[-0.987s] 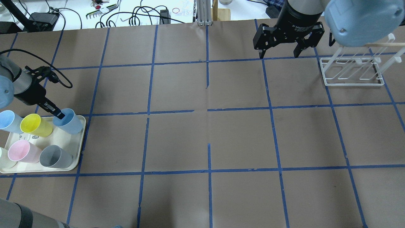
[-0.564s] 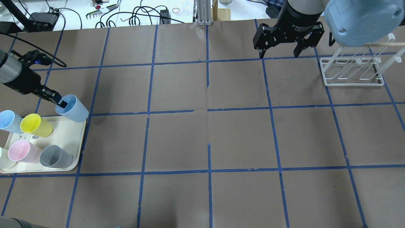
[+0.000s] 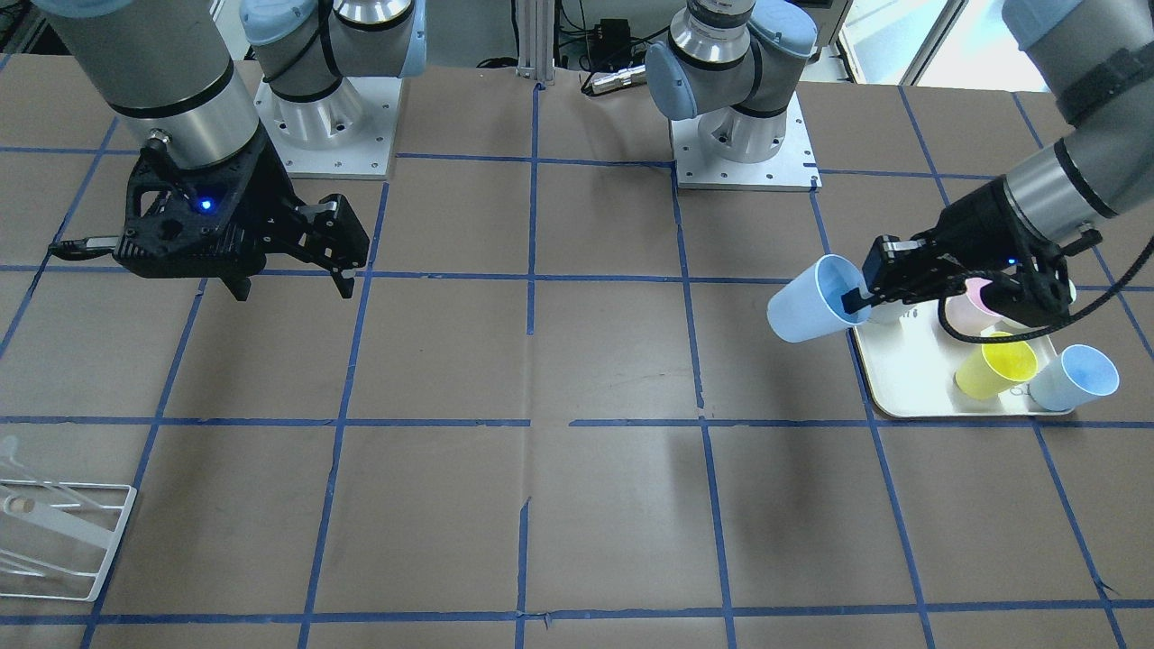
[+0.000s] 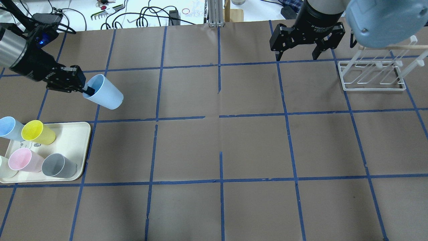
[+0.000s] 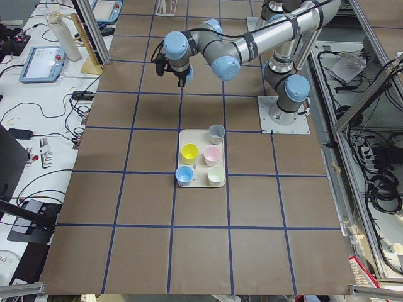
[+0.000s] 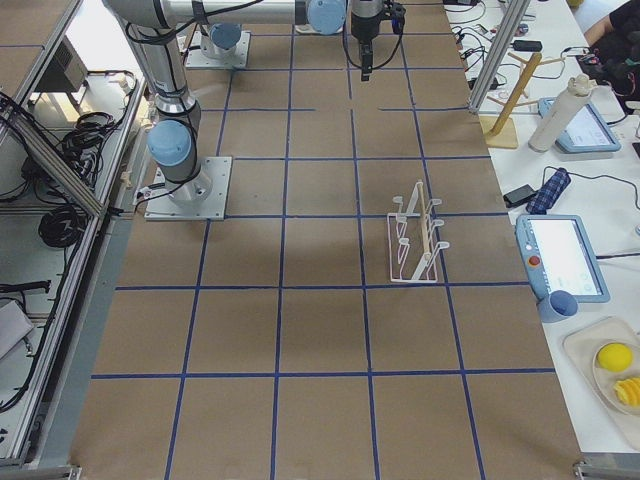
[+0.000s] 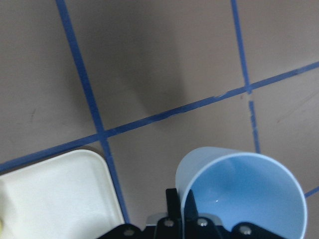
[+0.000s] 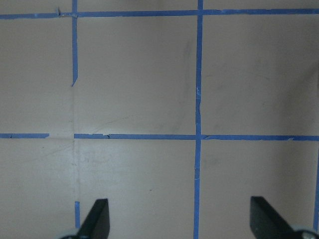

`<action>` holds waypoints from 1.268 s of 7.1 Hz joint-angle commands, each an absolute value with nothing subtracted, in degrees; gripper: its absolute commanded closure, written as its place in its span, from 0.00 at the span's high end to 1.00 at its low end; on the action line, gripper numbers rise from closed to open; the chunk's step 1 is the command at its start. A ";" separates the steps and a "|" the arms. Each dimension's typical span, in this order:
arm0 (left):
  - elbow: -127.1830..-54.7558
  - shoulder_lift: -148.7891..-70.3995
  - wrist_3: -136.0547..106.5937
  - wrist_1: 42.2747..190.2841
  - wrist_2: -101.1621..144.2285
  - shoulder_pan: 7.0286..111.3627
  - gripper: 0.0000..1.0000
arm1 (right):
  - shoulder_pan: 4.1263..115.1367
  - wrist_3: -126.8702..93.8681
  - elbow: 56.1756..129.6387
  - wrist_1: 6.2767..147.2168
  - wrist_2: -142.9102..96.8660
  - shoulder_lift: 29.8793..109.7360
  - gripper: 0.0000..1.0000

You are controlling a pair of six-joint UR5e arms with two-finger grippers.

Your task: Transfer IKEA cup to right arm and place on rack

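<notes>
My left gripper [image 4: 87, 89] is shut on the rim of a pale-blue IKEA cup [image 4: 105, 97], one finger inside it. It holds the cup tilted on its side above the table, clear of the tray. The cup also shows in the front-facing view [image 3: 805, 313] and in the left wrist view [image 7: 243, 196]. My right gripper [image 4: 297, 57] is open and empty at the far right, beside the white wire rack [image 4: 371, 76]. A second pale-blue cup [image 4: 8, 128] stands on the tray.
The cream tray [image 4: 73, 135] at the near left holds a yellow cup [image 4: 37, 132], a pink cup [image 4: 22, 160], a grey cup [image 4: 59, 166] and a whitish cup at the view's edge. Brown paper with blue tape lines covers the table between the arms.
My left gripper has lifted the pale-blue cup off the tray and carried it toward the table's middle, tipping it over. The right gripper has barely moved.
</notes>
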State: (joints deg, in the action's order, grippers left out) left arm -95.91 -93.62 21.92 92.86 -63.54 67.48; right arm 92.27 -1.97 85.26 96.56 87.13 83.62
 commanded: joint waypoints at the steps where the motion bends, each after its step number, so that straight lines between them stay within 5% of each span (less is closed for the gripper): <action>1: -96.59 -90.71 2.29 93.78 -50.00 75.90 0.00 | 88.19 -1.85 84.99 96.42 87.01 83.67 1.00; 9: -110.56 -93.16 -8.17 86.32 -2.03 91.14 0.00 | 59.18 -1.15 85.43 81.50 79.86 87.90 1.00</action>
State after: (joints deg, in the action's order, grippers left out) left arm -109.49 -92.57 -8.17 88.21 -5.20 89.93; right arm 62.88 -1.87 85.24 84.86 84.48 88.19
